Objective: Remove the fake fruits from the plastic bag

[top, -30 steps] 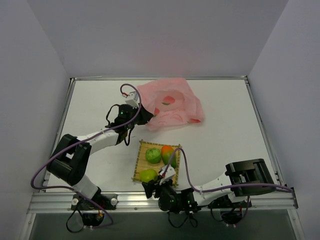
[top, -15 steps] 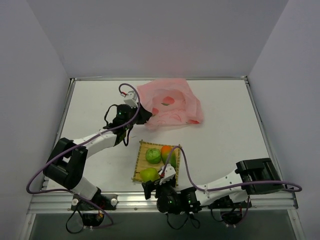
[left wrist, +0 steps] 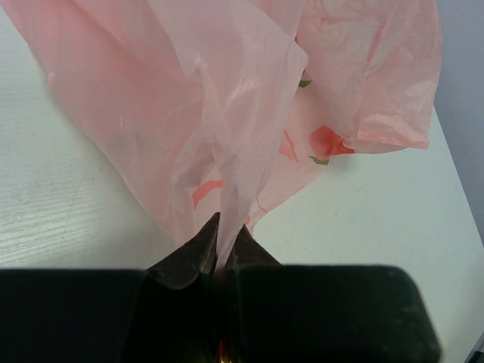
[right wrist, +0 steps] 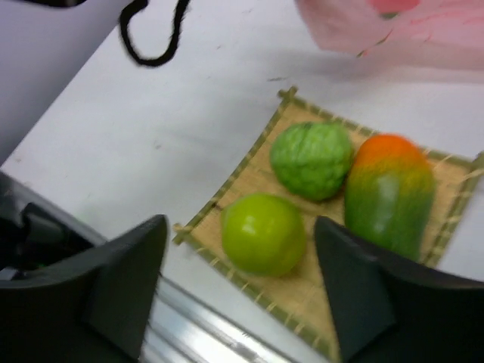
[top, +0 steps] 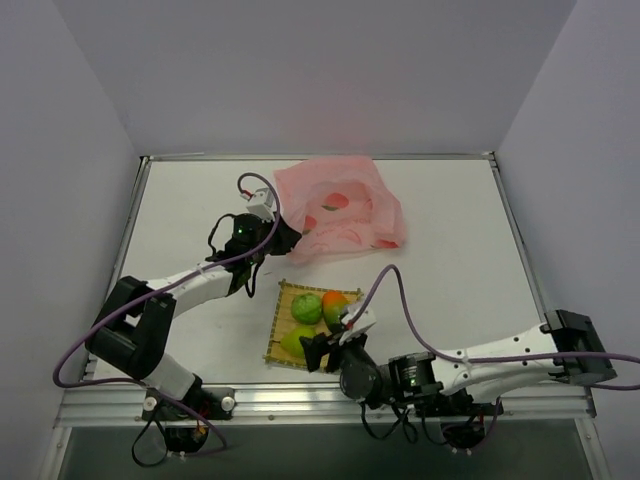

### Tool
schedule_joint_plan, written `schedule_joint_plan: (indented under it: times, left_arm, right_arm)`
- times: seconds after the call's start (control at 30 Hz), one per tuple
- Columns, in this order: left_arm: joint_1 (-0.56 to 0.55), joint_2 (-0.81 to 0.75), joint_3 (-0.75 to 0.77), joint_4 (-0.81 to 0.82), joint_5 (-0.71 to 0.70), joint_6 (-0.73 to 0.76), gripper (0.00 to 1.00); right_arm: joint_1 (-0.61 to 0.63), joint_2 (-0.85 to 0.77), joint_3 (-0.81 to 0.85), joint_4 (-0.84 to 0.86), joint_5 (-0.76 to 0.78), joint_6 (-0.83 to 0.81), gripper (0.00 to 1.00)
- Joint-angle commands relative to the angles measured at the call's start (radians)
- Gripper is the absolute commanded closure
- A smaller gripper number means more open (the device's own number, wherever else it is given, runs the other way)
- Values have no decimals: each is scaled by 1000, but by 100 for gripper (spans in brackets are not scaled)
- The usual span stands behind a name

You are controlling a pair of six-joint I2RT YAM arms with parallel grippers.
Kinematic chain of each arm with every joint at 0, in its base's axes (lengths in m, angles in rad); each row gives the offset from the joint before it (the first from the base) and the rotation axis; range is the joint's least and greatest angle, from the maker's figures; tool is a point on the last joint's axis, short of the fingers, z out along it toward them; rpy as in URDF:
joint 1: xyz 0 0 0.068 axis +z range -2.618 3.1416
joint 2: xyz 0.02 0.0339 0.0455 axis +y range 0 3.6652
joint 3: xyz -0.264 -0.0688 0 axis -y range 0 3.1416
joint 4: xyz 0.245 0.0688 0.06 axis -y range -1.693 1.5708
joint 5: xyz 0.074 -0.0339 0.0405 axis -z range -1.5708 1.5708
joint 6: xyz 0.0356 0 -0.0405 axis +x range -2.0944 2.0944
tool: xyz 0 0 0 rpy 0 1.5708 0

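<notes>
The three glossy plastic fruits lie on the square yellow bamboo mat (right wrist: pixel 249 175), outside the bag: the knobbly round green one (right wrist: pixel 311 159), the green-and-orange mango (right wrist: pixel 389 195) just beside it, and the smooth yellow-green one (right wrist: pixel 263 233) nearer. The crinkled translucent pink plastic bag (top: pixel 340 210) sits further back on the white worktop (top: pixel 450 230). The left pincer (left wrist: pixel 223 228) is pressed together on a fold of it, as a second ago. The right arm's elbow has swung far right. The right pincer (top: pixel 320 347), spread and empty, hovers over the mat's near edge. The unloading looks finished.
</notes>
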Motion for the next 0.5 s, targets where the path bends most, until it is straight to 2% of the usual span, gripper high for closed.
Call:
schedule_joint_plan:
  times: [0.0, 0.07, 0.1, 0.2, 0.27, 0.3, 0.33, 0.37, 0.43, 0.47]
  left_arm:
    - [3, -63, 20, 7, -25, 25, 98]
    - [8, -76, 23, -19, -45, 31, 98]
    - [10, -84, 23, -32, -60, 33, 98]
    - [17, -107, 14, -39, -103, 31, 97]
    - [19, -112, 22, -42, -108, 28, 90]
    - [19, -112, 25, -52, -109, 28, 83]
    - [19, -113, 30, -56, -111, 28, 72]
    - [20, -119, 34, -65, -119, 24, 42]
    - [19, -139, 36, -99, -132, 17, 19]
    - [19, -171, 37, -113, -148, 10, 1]
  right_arm:
    - [-159, -81, 50, -34, -60, -128, 41]
    - [-277, -108, 67, -34, -186, -157, 62]
    - [-382, -110, 73, -34, -294, -179, 74]
    - [-492, -84, 111, -34, -374, -234, 82]
    - [-512, -53, 140, -34, -381, -277, 82]
    - [-515, -47, 148, -34, -386, -285, 81]
    - [-523, -41, 157, -34, -392, -298, 80]
    - [-527, -41, 163, -34, -392, -305, 78]
    - [-527, -55, 185, -34, -392, -328, 60]
    - [-527, -64, 188, -34, -392, -335, 46]
